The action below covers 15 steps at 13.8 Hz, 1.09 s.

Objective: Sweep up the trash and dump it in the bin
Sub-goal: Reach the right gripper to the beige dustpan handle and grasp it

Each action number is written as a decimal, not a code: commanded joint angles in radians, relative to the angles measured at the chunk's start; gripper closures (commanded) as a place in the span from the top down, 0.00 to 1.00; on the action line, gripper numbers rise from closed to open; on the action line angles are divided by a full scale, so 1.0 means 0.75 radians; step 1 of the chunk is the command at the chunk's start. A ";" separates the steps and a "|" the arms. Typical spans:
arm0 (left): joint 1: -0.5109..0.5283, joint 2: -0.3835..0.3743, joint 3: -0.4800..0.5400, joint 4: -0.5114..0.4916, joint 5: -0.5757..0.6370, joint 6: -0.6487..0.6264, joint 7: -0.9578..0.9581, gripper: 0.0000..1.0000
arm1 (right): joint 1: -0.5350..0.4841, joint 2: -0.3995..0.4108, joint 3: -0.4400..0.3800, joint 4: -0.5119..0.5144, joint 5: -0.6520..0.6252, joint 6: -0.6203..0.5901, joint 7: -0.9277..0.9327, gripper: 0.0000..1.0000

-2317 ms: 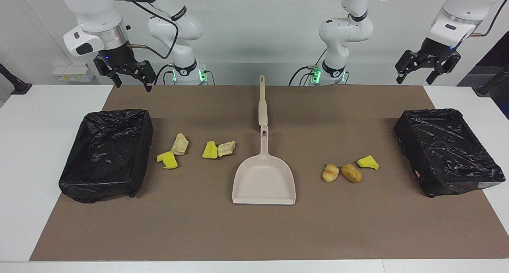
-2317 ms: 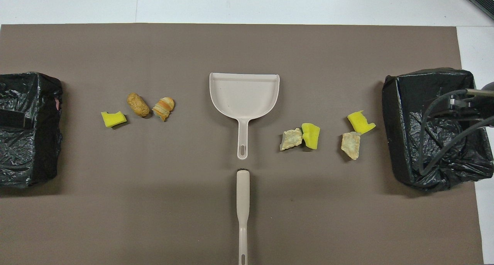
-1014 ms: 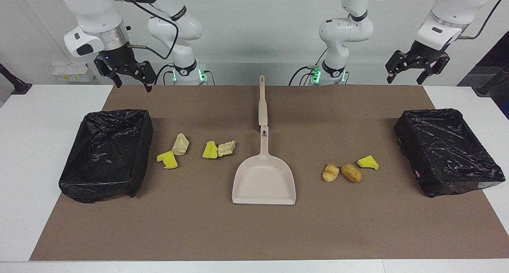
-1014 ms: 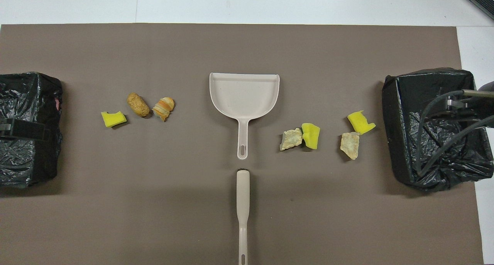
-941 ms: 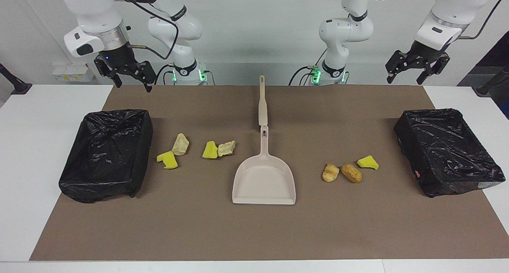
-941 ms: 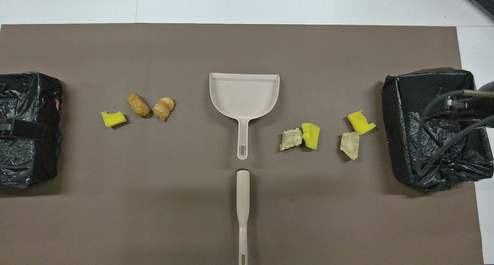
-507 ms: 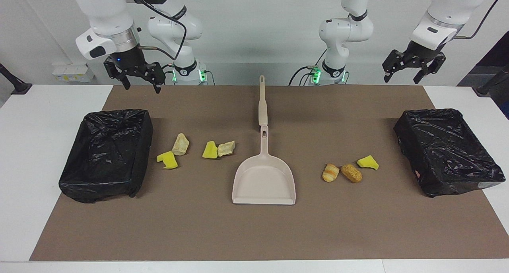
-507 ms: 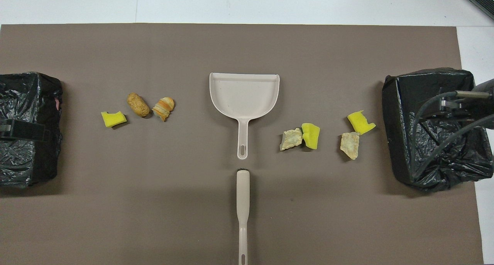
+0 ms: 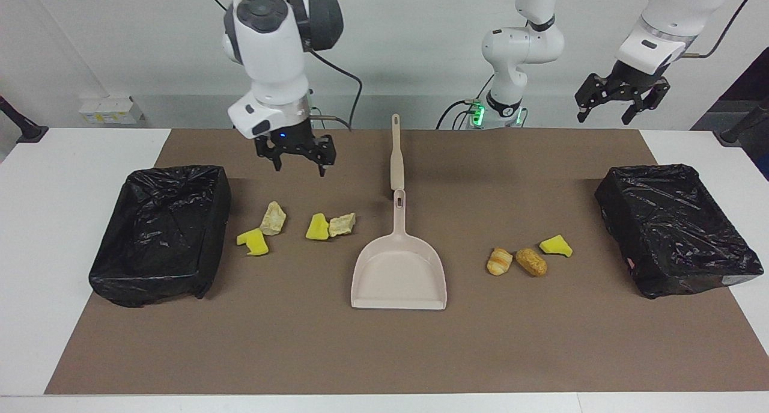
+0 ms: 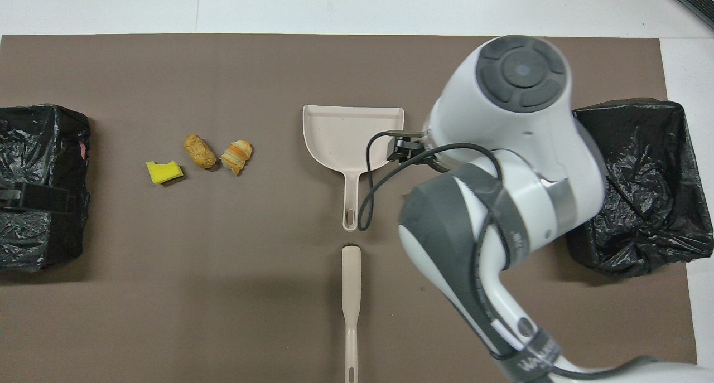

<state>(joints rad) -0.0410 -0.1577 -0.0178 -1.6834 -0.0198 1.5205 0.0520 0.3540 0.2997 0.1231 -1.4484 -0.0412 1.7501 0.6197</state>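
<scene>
The right gripper [image 9: 296, 162], jaws spread, hangs over bare mat [image 9: 240, 353] near the brush [image 9: 396, 154]; the left gripper [image 9: 622, 100] waits, spread, empty, above its bin [image 9: 676, 226].

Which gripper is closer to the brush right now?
Right. The right gripper, open, hangs over the mat beside the brush; the left gripper, open, is up above the table's left-arm end.

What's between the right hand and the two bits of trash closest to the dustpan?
Nothing visible. The right hand hangs open over bare mat; only air and mat separate it from the sponge chunk and stone lump.
</scene>
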 commanded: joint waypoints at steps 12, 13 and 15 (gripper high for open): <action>-0.027 -0.074 0.014 -0.091 -0.004 0.006 0.006 1.00 | 0.234 0.376 -0.007 0.044 -0.103 0.315 0.158 0.85; -0.027 -0.074 0.014 -0.091 -0.004 0.006 0.006 1.00 | 0.232 0.371 -0.007 0.029 -0.105 0.319 0.158 0.81; -0.027 -0.074 0.014 -0.091 -0.006 0.006 0.006 1.00 | 0.230 0.359 -0.005 -0.001 -0.098 0.321 0.172 0.53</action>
<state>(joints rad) -0.0474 -0.1848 -0.0178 -1.7209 -0.0198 1.5205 0.0521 0.5305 0.5940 0.1167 -1.4007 -0.0989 1.9646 0.7139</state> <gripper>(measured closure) 0.000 0.233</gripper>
